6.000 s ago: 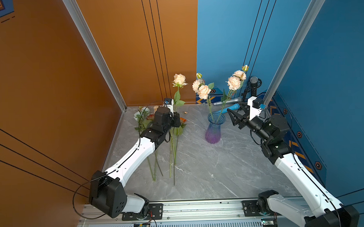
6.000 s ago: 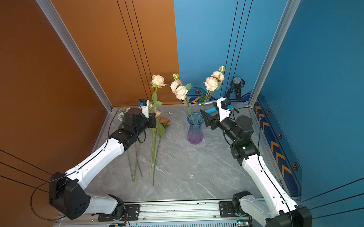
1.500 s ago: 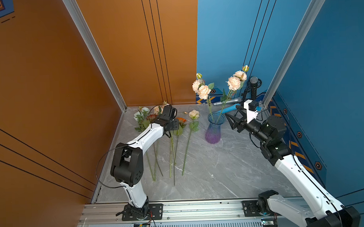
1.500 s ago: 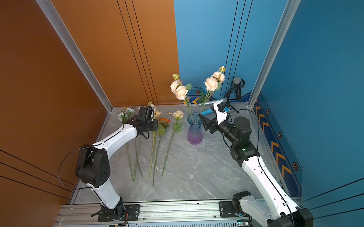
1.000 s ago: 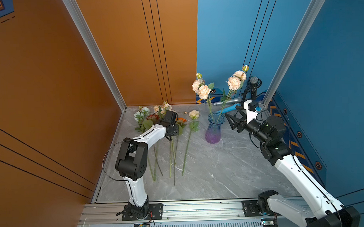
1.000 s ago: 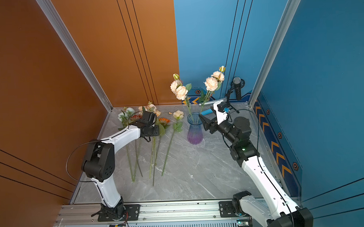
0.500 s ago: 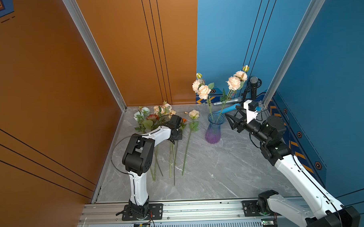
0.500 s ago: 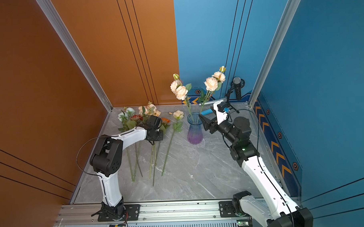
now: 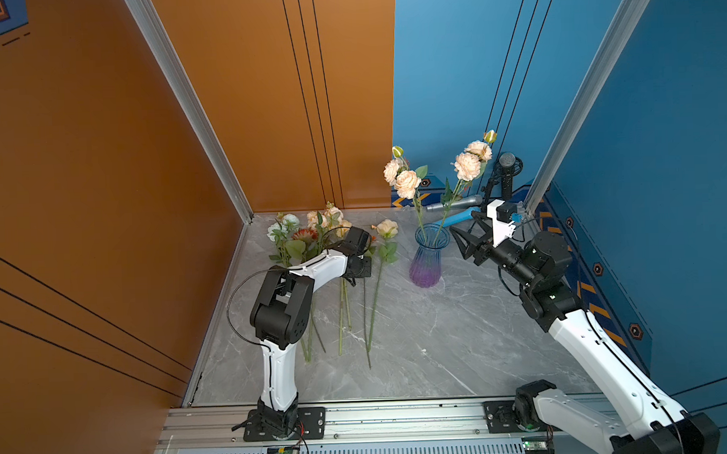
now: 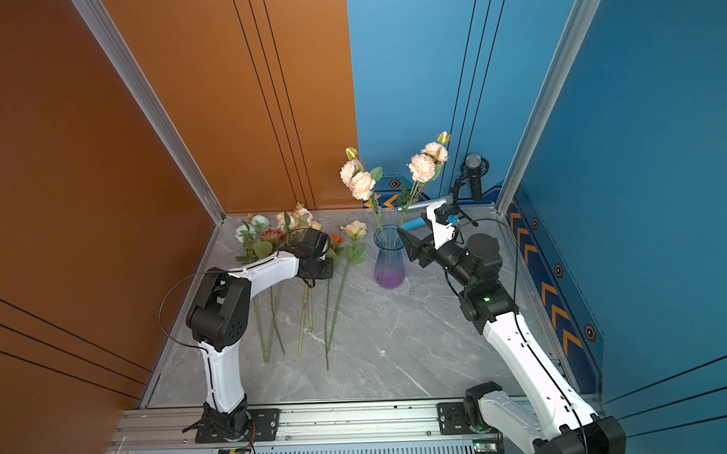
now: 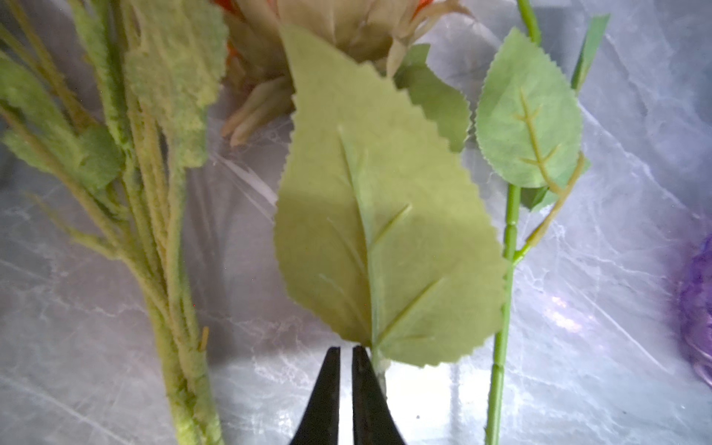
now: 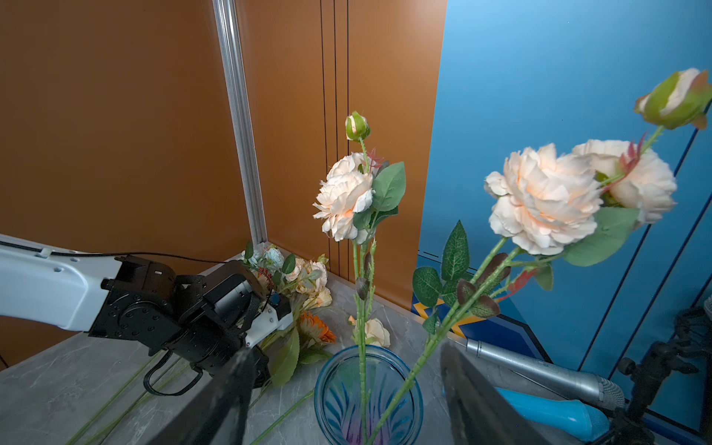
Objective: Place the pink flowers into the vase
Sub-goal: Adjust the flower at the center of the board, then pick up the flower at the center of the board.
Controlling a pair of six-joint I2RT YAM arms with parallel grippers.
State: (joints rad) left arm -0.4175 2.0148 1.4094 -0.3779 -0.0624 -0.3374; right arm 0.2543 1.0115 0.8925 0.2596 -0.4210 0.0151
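The vase [image 9: 427, 259] [image 10: 389, 260], blue at the rim and purple at the base, stands upright at the back of the table. It holds two stems of pink flowers [image 9: 406, 183] [image 12: 539, 200]. Another pink flower [image 9: 387, 229] lies flat left of the vase, its stem [image 11: 501, 308] running toward the front. My left gripper [image 11: 346, 350] [image 9: 360, 270] is low over the table beside that stem. It is shut with nothing between its fingers, and a large green leaf [image 11: 385, 231] starts just past its tips. My right gripper [image 9: 463, 222] [image 12: 346, 350] hovers open right of the vase, well above its rim.
A pile of orange daisies [image 12: 316, 331] and white-bluish flowers [image 9: 285, 226] lies at the back left, stems pointing forward. A grey microphone [image 9: 456, 202], a blue one [image 12: 554, 412] and a black stand [image 9: 505, 173] sit behind the vase. Walls close in on three sides.
My left gripper has come down a long way, and it has shifted slightly forward and right as its elbow swung in. The right arm and the vase have not moved.
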